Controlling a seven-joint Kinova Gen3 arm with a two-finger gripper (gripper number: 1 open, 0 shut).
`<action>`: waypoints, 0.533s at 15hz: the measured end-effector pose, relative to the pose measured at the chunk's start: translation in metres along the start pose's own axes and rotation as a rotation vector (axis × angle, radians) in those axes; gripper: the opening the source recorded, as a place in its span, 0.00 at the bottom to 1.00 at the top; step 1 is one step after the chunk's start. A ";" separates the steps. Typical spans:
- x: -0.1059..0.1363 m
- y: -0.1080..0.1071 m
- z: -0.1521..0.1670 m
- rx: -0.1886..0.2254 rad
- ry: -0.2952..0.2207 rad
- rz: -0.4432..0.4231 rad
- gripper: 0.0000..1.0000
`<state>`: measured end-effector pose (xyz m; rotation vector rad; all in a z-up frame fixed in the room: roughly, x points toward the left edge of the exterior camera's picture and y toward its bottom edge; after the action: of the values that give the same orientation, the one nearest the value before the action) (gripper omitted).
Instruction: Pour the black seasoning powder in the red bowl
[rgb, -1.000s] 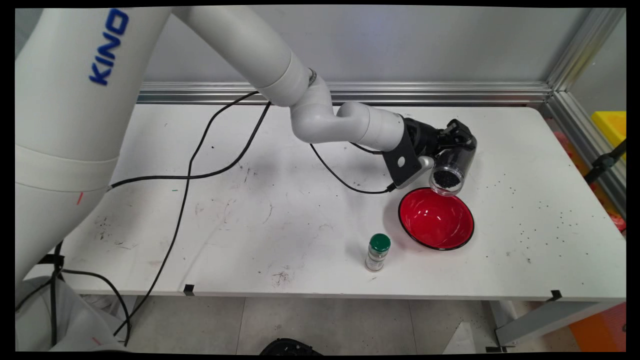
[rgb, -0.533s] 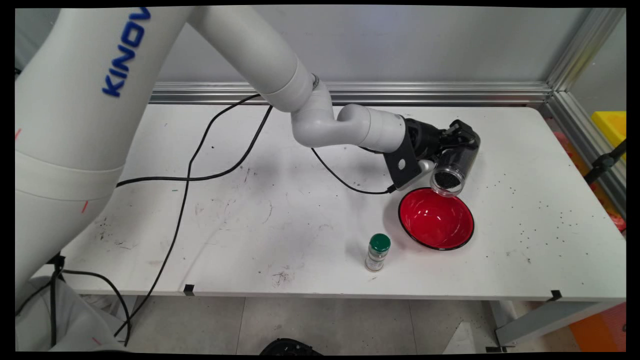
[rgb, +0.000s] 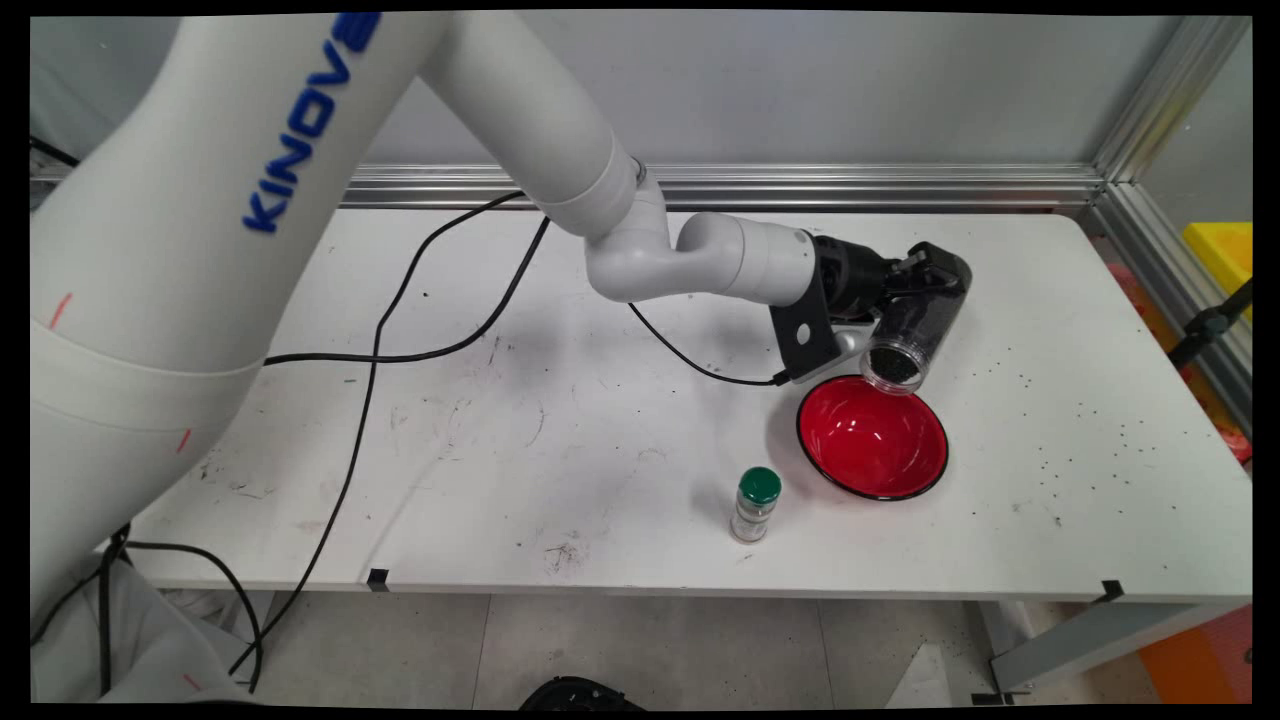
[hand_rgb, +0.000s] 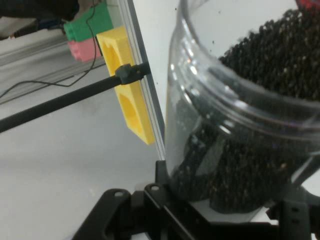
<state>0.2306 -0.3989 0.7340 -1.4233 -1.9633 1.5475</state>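
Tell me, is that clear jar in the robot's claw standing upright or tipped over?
Tipped. The clear jar, held in the gripper, leans mouth-down over the red bowl's far rim, its black grains piled toward the open mouth.

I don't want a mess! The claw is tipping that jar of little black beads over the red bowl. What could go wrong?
1. The jar's mouth hangs over the red bowl's far rim, not its middle, so black beads might fall outside onto the table.
2. Loose beads may bounce out; black specks already dot the table.
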 end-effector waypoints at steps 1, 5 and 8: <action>0.000 0.000 0.000 0.003 -0.002 0.015 0.00; 0.001 -0.001 0.001 0.014 -0.007 0.058 0.00; 0.002 -0.001 0.000 0.019 -0.009 0.090 0.00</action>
<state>0.2291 -0.3975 0.7340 -1.5191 -1.9080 1.6094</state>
